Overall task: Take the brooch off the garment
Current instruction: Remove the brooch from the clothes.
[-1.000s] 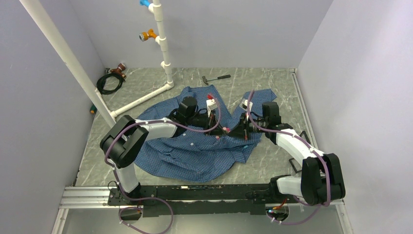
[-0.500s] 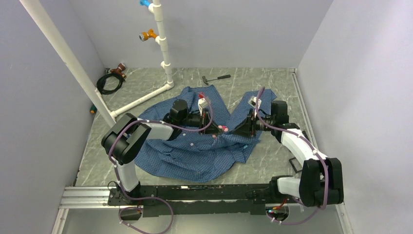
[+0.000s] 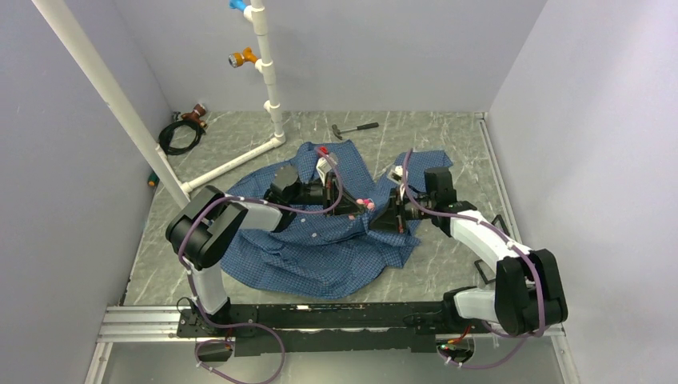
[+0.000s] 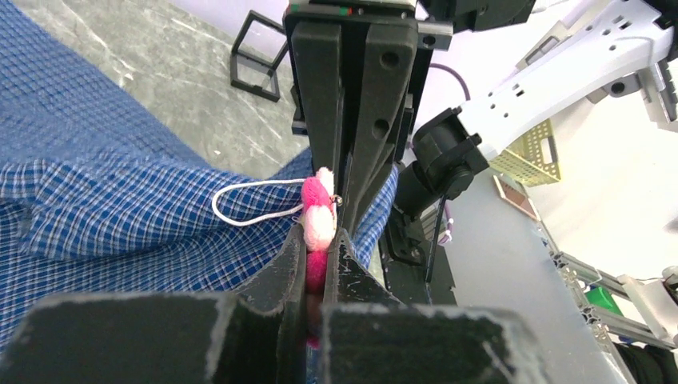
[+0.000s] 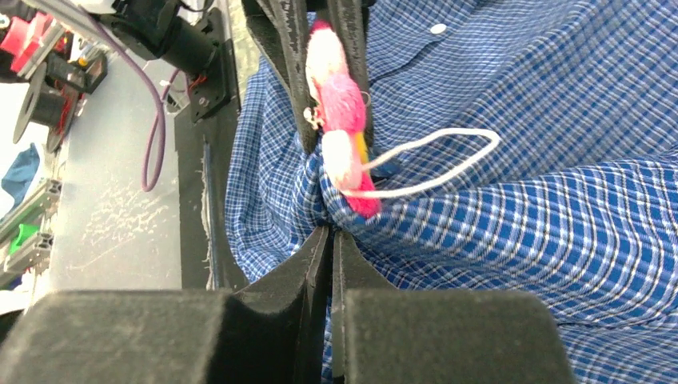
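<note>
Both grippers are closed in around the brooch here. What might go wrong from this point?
1. The left gripper pinches the brooch while the right gripper clamps the shirt right beneath it; if the pin is fastened, pulling apart may tear the weave.
2. The white cord loop sticks out beside the brooch and might snag on a finger.

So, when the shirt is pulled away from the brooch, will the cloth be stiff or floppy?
Probably floppy: the garment folds and bunches where the right gripper pinches it. It will likely drag along rather than hold shape while the left gripper clamps the brooch.
</note>
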### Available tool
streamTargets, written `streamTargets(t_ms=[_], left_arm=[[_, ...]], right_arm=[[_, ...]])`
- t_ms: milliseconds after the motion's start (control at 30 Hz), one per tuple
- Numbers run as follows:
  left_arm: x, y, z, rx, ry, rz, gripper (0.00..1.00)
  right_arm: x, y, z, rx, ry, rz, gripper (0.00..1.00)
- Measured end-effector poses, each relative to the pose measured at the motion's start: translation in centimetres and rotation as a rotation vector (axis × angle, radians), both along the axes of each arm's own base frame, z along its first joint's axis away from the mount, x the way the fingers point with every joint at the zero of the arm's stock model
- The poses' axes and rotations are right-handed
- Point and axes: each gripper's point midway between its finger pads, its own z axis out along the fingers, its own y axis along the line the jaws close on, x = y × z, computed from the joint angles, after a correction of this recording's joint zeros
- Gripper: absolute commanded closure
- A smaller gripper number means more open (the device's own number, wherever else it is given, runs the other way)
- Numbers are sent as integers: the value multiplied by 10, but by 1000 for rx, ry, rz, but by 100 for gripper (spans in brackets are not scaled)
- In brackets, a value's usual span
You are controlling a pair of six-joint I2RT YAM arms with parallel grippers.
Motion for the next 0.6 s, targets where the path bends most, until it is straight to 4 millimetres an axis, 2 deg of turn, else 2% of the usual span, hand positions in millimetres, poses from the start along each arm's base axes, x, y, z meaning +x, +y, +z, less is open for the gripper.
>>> streamTargets(t_ms=[133, 200, 300, 433, 600], left_arm=[[-2, 1, 7, -31, -5, -2, 100], [-2, 0, 10, -47, -7, -5, 100], [-3, 1, 10, -59, -6, -8, 100], [-6, 2, 9, -66, -17, -9, 100], [-8, 3, 11, -74, -34, -19, 100]], right_arm=[[-7, 11, 4, 12, -12, 42, 93], [-8, 15, 6, 20, -20, 54, 88], [-10, 16, 7, 23, -23, 67, 73], [-9, 8, 11, 13, -20, 59, 62], [18, -19, 37, 4, -106, -29, 51]])
